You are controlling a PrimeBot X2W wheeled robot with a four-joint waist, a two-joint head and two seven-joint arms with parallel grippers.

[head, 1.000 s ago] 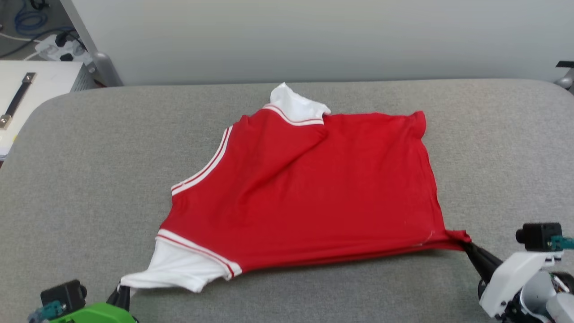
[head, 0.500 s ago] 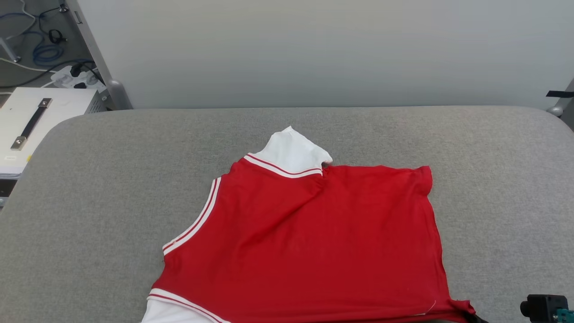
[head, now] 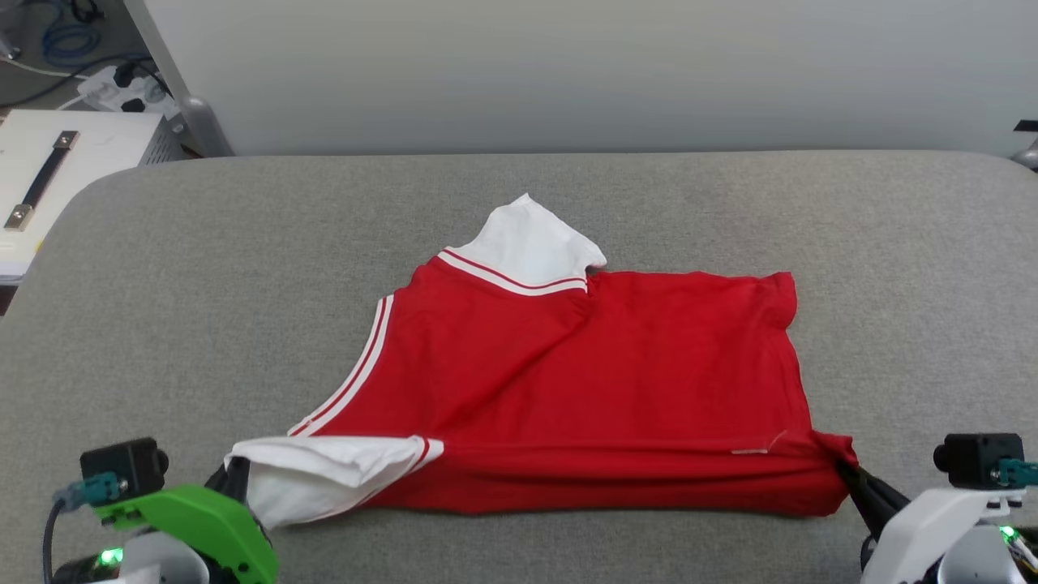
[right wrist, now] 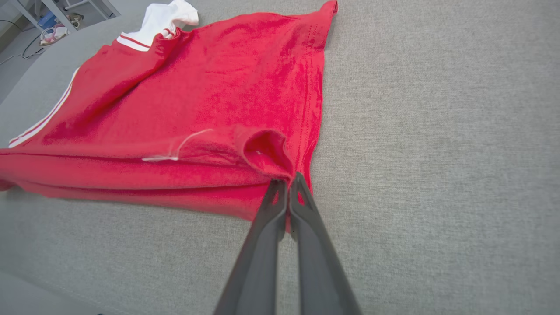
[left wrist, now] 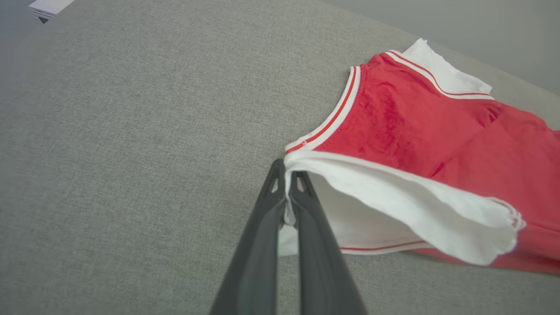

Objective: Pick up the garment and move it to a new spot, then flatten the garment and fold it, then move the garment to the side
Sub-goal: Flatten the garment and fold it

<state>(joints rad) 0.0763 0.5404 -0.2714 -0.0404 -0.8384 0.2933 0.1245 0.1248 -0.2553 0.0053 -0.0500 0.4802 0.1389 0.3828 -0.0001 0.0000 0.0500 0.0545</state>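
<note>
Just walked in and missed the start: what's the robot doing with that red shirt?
The robot has a red shirt spread on the grey padded table and grips its near edge with both arms. The left gripper is shut on the white sleeve, the right gripper on the red bottom corner. That edge looks slightly raised while the rest lies flat, so this is probably the start of a fold.
</note>
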